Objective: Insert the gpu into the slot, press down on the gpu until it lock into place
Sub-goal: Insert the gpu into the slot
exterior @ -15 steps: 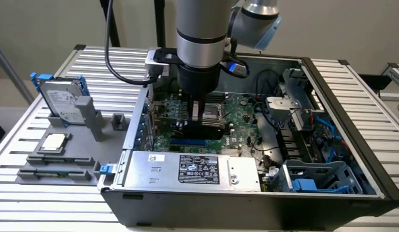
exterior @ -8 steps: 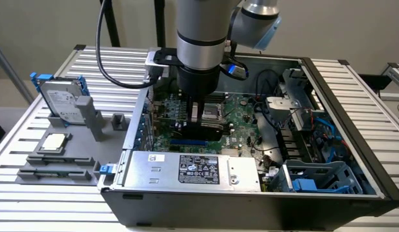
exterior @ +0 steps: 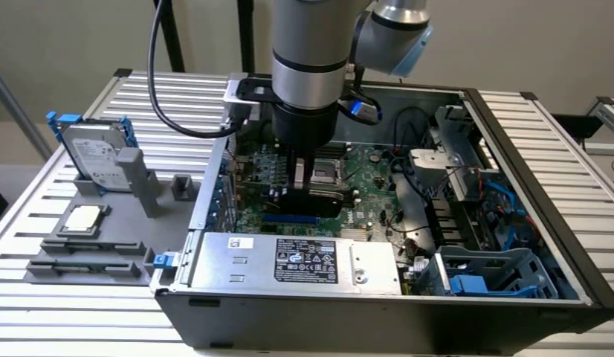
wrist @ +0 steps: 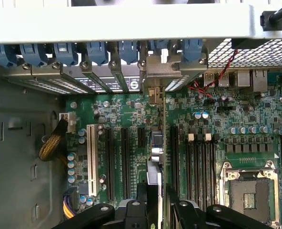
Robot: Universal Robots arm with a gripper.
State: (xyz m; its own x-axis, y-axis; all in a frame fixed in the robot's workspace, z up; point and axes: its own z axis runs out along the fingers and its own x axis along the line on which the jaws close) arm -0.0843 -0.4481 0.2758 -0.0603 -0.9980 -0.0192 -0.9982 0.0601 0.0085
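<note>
Your gripper pinches gpu, frame centre, over slot; if card sits tilted, pressing could jam edge, miss lock.

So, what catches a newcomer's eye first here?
The robot arm reaching into the open computer case, mid-picture in the exterior view, its gripper holding the gpu upright over the blue slot. Then the grey power supply box along the case's near side, and a hard drive propped at the exterior view's left.
</note>
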